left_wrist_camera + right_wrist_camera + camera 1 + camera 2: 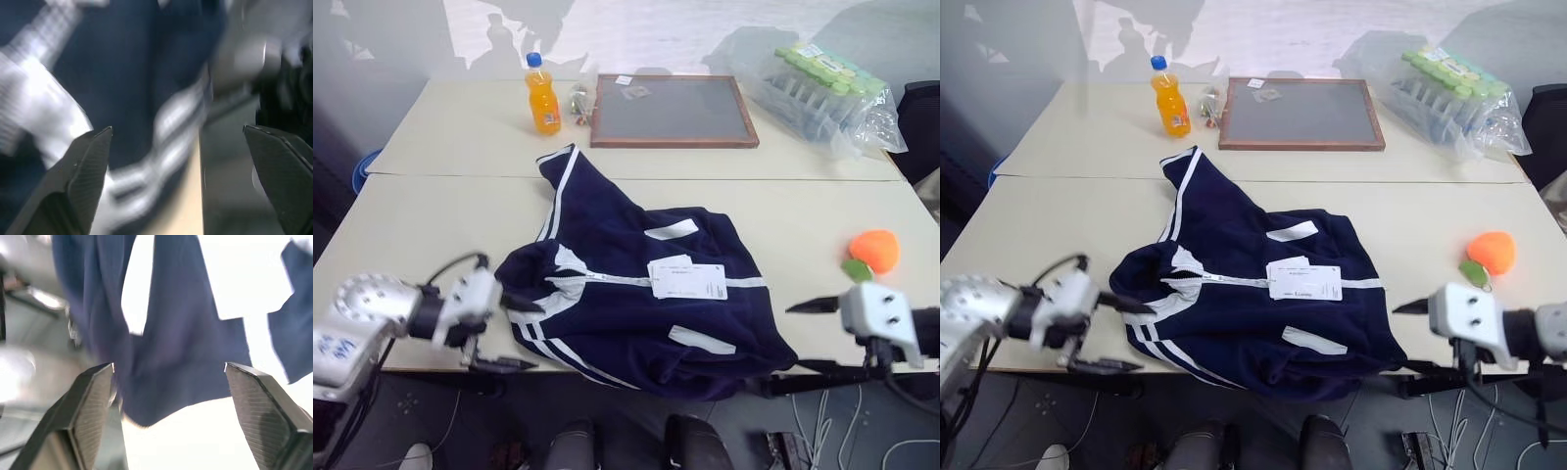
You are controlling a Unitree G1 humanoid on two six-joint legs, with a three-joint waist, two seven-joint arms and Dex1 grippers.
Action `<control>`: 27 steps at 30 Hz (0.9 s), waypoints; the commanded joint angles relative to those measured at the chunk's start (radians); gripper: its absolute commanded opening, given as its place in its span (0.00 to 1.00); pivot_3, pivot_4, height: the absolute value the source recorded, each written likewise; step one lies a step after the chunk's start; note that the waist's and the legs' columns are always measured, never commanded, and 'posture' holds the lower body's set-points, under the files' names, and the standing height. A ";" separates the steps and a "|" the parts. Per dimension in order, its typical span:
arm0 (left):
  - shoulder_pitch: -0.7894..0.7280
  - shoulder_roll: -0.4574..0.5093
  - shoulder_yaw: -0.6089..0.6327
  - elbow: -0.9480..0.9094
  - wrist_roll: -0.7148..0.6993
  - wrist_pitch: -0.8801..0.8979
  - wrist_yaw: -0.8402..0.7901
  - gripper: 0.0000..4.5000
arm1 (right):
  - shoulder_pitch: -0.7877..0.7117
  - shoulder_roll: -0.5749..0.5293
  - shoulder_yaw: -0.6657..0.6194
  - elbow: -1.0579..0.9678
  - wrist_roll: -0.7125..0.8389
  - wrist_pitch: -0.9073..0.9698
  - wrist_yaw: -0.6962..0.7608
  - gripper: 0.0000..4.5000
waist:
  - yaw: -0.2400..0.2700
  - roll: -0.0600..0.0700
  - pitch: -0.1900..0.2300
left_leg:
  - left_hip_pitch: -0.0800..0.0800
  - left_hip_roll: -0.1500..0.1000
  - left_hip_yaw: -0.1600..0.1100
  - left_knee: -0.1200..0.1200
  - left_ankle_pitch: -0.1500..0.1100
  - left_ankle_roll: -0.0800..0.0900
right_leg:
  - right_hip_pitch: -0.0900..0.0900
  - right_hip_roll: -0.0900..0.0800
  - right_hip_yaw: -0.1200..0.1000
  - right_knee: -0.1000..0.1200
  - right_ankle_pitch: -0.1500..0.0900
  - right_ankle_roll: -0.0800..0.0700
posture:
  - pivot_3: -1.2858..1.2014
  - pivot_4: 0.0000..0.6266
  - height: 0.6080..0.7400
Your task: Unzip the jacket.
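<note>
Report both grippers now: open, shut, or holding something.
Left gripper: open, holding nothing, beside the jacket.
Right gripper: open, holding nothing, beside the jacket's other side.

We seem to be in a lab or test room set up for robot trials, not a home. Two plain cream tables (431, 211) stand pushed together against a bare pale wall (636, 29), and loose cables (901, 446) trail on the grey floor below the near edge. What lies on the tables looks like an odd set of props: a jacket (626, 294), an orange soda bottle (542, 94), a framed board (671, 111), a plastic-wrapped pack of small green-capped bottles (827, 88) and an orange toy fruit (873, 251). A blue bin (364, 166) sits on the floor at the far left.
</note>
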 commanded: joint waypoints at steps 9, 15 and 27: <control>-0.326 -0.155 -0.174 0.080 0.057 0.108 0.045 0.99 | -0.419 0.299 0.587 0.022 -0.329 -0.007 -0.451 0.85 | -0.010 -0.002 -0.001 | -0.003 -0.001 0.010 0.002 -0.001 -0.002 | -0.004 0.001 0.000 0.003 -0.001 -0.001 | 0.52 0.24 1.00; -0.343 -0.191 -0.192 0.076 0.087 0.104 0.043 0.99 | -0.429 0.366 0.735 0.100 -0.532 -0.149 -0.517 0.85 | -0.007 -0.002 -0.001 | -0.005 -0.001 0.010 0.002 -0.001 -0.002 | -0.006 0.001 0.000 0.003 -0.001 -0.002 | 0.52 0.24 1.00; -0.357 -0.218 -0.184 0.082 0.118 0.096 0.051 0.99 | -0.477 0.497 0.802 0.320 -0.824 -0.373 -0.694 0.85 | -0.013 -0.002 -0.001 | -0.004 -0.001 0.010 0.003 -0.001 -0.002 | -0.005 0.001 0.000 0.004 -0.001 -0.002 | 0.52 0.24 1.00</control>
